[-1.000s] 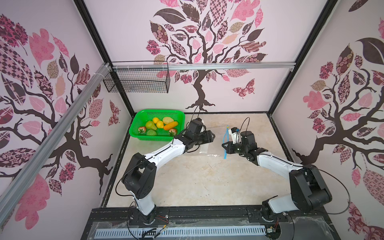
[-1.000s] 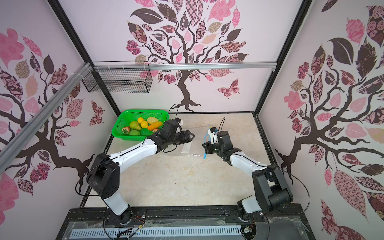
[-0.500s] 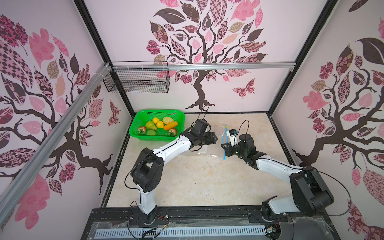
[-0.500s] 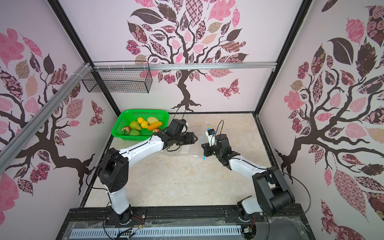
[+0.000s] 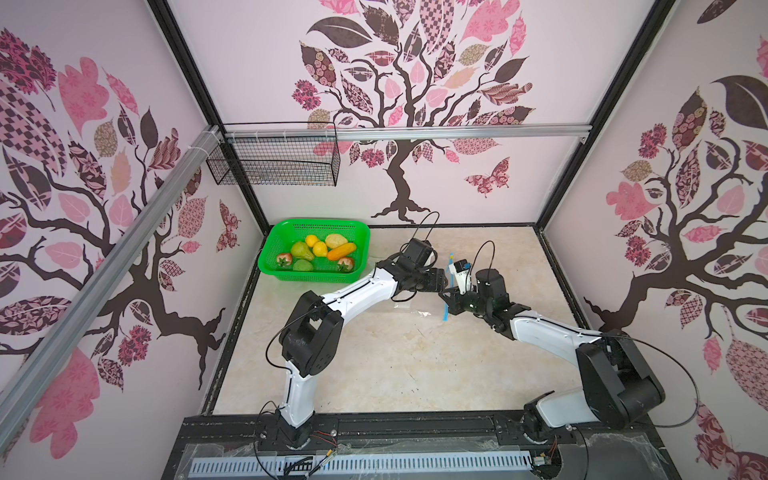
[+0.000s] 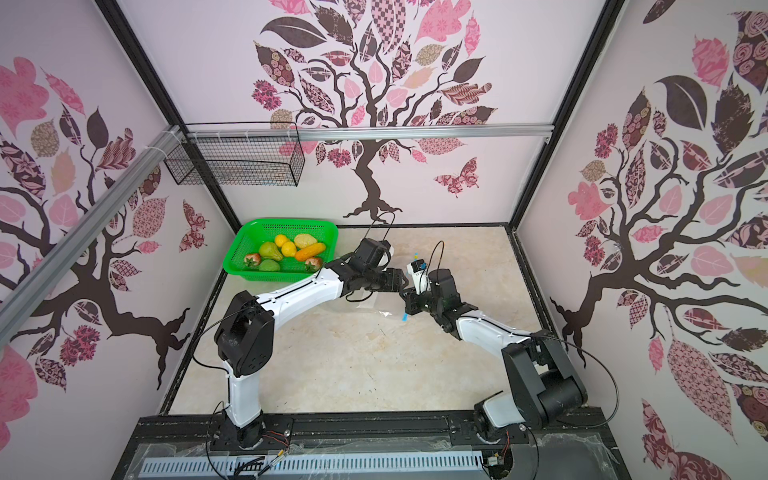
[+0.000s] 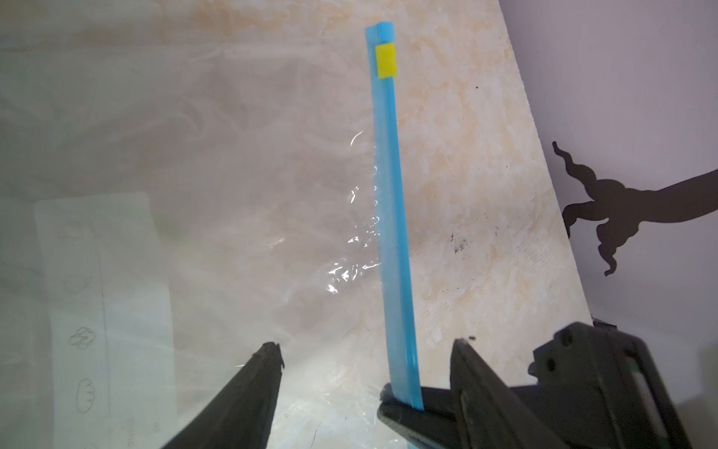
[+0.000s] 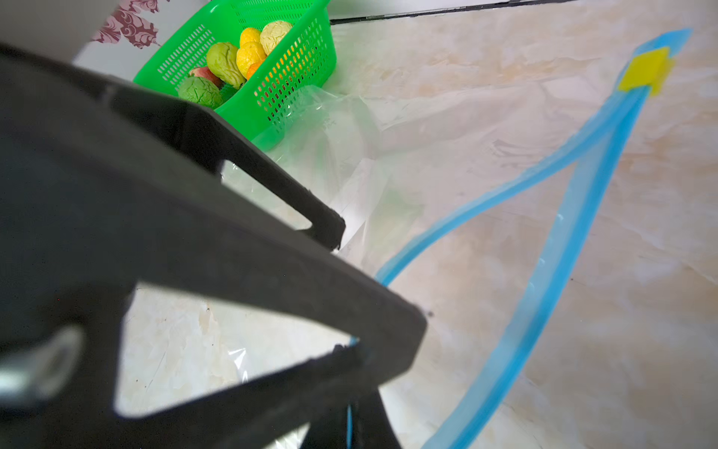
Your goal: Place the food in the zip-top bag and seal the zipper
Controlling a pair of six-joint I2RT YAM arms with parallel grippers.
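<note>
The clear zip-top bag (image 5: 411,308) (image 7: 233,163) lies flat on the table, mouth to the right. Its light blue zipper (image 7: 390,217) (image 8: 559,248) has a yellow slider (image 7: 386,60) (image 8: 647,70) at the far end, and the two lips are parted. My right gripper (image 8: 349,423) (image 5: 446,296) is shut on the raised lip near its front end. My left gripper (image 7: 365,348) (image 5: 443,283) is open, with the strip running between its fingers (image 8: 322,227). The food (image 5: 320,249) (image 8: 248,54) lies in the green basket (image 5: 272,266).
The green basket (image 6: 237,266) stands at the back left corner, touching the bag's closed end in the right wrist view. A black wire basket (image 5: 274,160) hangs on the back wall. Both arms meet over the table's middle back, between the enclosure walls.
My left gripper has moved right, from over the bag's middle to the zipper beside my right gripper. The right gripper has shifted slightly left, still shut on the strip.
</note>
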